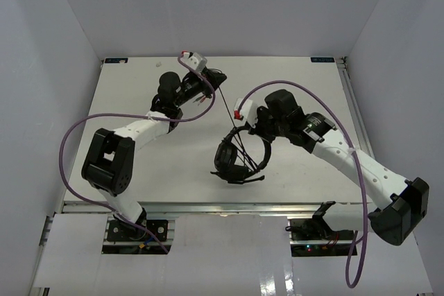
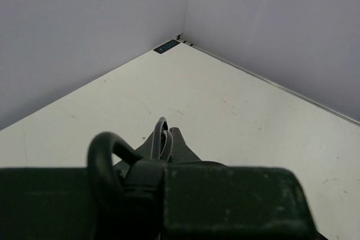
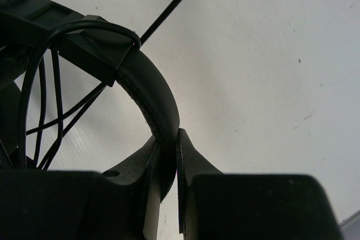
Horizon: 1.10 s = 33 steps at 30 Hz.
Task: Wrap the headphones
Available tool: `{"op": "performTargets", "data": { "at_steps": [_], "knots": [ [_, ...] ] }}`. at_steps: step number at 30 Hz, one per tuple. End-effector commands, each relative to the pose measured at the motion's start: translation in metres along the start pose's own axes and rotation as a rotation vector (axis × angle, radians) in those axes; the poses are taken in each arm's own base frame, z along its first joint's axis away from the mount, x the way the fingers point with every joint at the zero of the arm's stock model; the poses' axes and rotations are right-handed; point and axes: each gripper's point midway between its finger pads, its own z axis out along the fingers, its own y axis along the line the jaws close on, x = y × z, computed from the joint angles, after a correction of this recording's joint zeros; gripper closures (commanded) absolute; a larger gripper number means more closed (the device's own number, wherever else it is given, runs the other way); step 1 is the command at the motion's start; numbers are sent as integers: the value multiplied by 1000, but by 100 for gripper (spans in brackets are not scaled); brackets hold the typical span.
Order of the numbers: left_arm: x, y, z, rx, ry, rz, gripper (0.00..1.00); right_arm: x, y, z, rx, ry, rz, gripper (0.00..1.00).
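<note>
Black over-ear headphones w/ padded round earcups, gripped by band & cord over white worktop.
Writing: small dark tag at far worktop corner, print too small to read. Right end effector: fingers pressed together on the curved padded headband, pinching it edge-on. Left end effector: fingers nearly together, thin loop nipped btwn them. It looks like the thin black cord, which runs taut from there to the headphones. Headphones at mid-worktop, earcups on near side of right end effector, well apart from left. Lifted or resting: can't tell.
</note>
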Motion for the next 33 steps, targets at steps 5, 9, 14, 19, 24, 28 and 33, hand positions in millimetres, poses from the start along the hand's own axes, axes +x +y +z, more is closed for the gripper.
{"op": "performTargets", "data": {
  "at_steps": [5,9,14,19,24,28,33],
  "knots": [
    [-74,6,-22,-113,-39,95,99,21,-42,4,250,153,84,92],
    [-91,0,-23,-111,-21,57,99,32,-64,10,355,226,122,92],
    [-109,-22,-16,-55,16,1,99,24,-102,11,481,232,167,92],
    [-123,-44,-13,-21,34,-41,98,9,-129,19,525,198,227,92],
    [-124,-64,-15,-2,51,-88,97,-3,-142,28,522,158,305,92],
    [-120,-78,-15,12,80,-139,98,-4,-155,30,530,132,362,92],
    [-100,-95,-14,41,167,-241,100,-6,-171,26,542,109,404,92]
  ]
}}
